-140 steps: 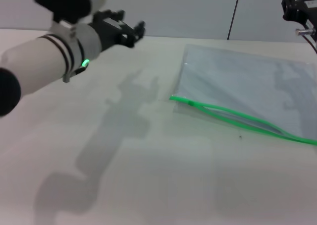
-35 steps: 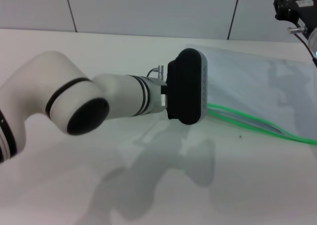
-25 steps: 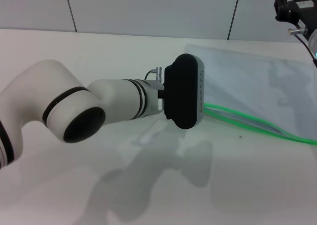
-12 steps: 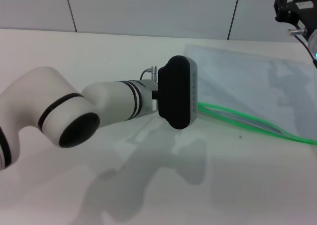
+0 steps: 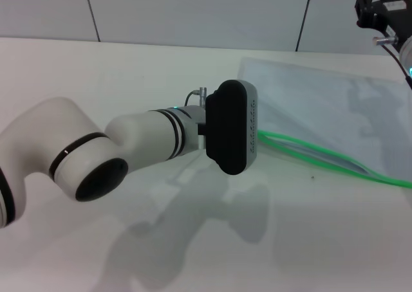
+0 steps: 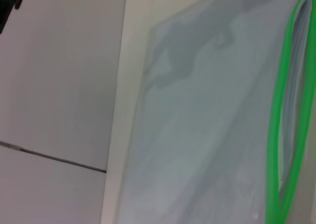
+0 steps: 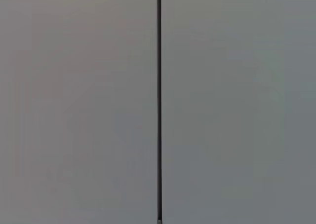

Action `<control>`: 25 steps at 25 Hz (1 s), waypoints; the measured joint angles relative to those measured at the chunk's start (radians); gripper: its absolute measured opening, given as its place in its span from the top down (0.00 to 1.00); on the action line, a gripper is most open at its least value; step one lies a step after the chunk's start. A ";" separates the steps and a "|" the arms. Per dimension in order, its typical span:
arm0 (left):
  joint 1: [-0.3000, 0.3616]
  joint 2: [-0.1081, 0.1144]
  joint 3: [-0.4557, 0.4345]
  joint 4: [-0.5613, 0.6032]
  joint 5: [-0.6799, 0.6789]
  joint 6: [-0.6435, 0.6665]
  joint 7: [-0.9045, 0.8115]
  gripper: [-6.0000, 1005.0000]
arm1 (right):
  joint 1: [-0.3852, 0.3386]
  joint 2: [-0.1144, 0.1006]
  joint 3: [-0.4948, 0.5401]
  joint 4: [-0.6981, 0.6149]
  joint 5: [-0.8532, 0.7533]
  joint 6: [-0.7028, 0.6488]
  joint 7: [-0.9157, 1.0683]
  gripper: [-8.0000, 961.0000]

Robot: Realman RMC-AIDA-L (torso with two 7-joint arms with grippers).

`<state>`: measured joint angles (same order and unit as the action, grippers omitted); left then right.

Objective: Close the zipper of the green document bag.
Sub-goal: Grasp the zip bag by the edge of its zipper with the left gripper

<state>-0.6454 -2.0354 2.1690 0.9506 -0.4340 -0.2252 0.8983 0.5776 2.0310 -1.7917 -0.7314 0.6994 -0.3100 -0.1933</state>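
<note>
The green document bag lies flat at the right of the white table, translucent and greyish. Its zipper runs along the near long edge as a bright green strip, its two strands gaping apart. My left arm reaches in from the left. Its black wrist block stands in front of the bag's near left corner and hides the gripper and that end of the zipper. In the left wrist view the bag and the parted zipper fill the right part of the picture. My right gripper hangs high at the far right.
The white table stretches left and forward of the bag. A grey panelled wall stands behind it, and the right wrist view shows only that wall. A thin dark seam runs up the wall at the back.
Over several seconds my left arm swung from the far left to the bag's near left corner. In the last second its wrist block drifted slightly left and down. The right arm held still.
</note>
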 joint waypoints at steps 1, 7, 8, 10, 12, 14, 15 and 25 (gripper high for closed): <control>-0.001 0.000 0.002 -0.004 0.000 0.005 0.000 0.43 | 0.001 0.000 0.000 0.000 0.000 0.000 0.000 0.65; -0.003 -0.001 0.013 -0.018 -0.002 0.035 0.000 0.43 | 0.002 0.000 0.000 0.000 0.000 0.001 0.000 0.65; -0.003 -0.001 0.014 -0.021 -0.002 0.039 0.000 0.43 | 0.002 0.000 0.000 0.000 0.000 0.001 0.000 0.65; -0.003 -0.001 0.016 -0.023 -0.002 0.043 0.000 0.43 | 0.002 0.000 0.000 0.000 0.000 0.002 0.000 0.65; -0.003 -0.001 0.023 -0.027 -0.003 0.054 0.000 0.43 | 0.002 0.000 0.000 0.000 0.000 0.002 0.000 0.65; -0.002 -0.001 0.035 -0.032 -0.004 0.078 0.000 0.43 | 0.002 0.000 0.000 0.000 0.000 0.002 0.000 0.65; -0.002 -0.001 0.035 -0.032 -0.004 0.078 0.000 0.43 | 0.002 0.000 0.000 0.000 0.000 0.002 0.000 0.65; 0.003 -0.002 0.041 -0.041 -0.008 0.108 -0.004 0.44 | 0.002 0.000 0.000 0.000 0.000 0.002 0.000 0.65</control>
<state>-0.6428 -2.0377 2.2105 0.9097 -0.4424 -0.1173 0.8943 0.5798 2.0310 -1.7917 -0.7317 0.6994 -0.3082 -0.1933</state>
